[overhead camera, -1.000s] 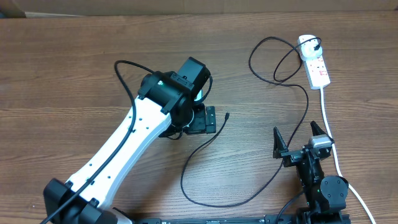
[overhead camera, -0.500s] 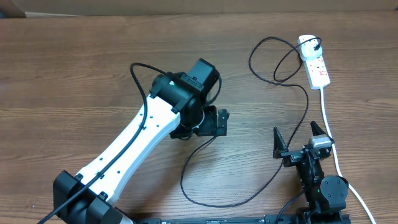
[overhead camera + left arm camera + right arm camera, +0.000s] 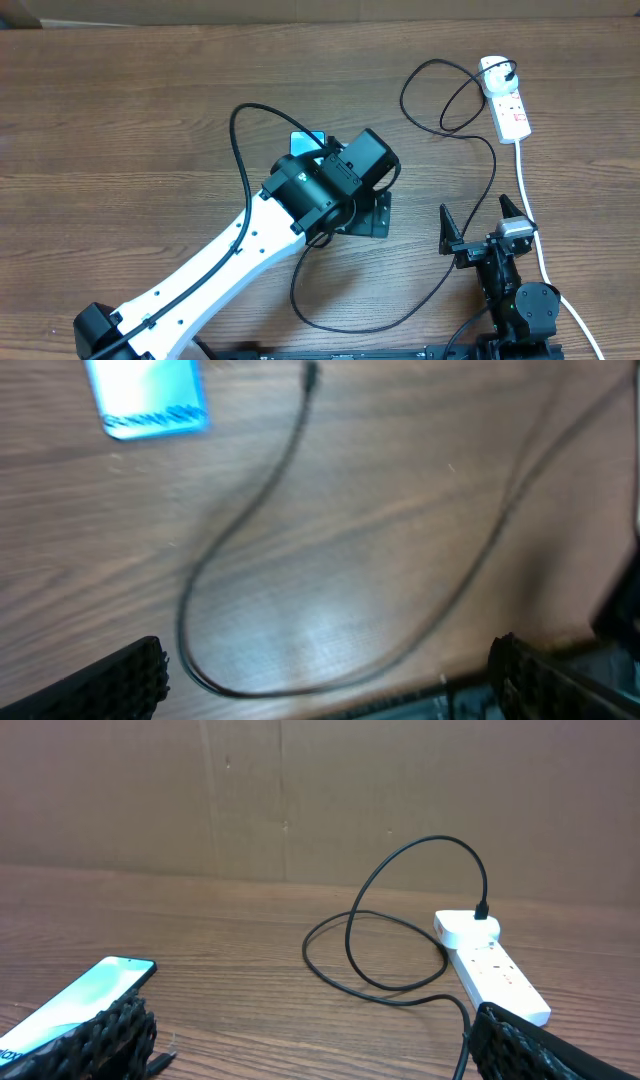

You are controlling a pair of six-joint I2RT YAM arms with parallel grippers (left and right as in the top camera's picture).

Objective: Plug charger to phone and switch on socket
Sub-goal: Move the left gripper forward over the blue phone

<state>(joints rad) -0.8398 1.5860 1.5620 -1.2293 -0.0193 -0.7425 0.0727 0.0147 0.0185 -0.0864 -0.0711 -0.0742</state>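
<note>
Overhead view, contents listed by size.

Table [image 3: 120, 100]: brown wood grain, all items borne on it.

Left arm [image 3: 230, 270]: white, reached across the middle of the table. Its gripper [image 3: 325, 655] is held above the cable with jaws spread wide and nothing between them.

Right gripper [image 3: 477, 225]: set at the near edge, jaws likewise spread, nothing held.

Socket [image 3: 510, 105]: white strip at the far right, well apart from both grippers. A black plug [image 3: 511, 71] is seated in its far end.

Phone [image 3: 150, 398]: blue screen lit, laid flat, mostly hidden under the left wrist from above.

Charger [image 3: 430, 839]: thin black cable, looped from the socket to mid-table.

Plug tip [image 3: 311, 374]: loose on the wood near the phone, not touching it.

Step judged in hand: the approach to the loose tip.

Next move, as judged: the left jaws are to be lowered astride the tip and closed on it, and the tip lined up with the phone's port. The switch is left for afterwards.
</note>
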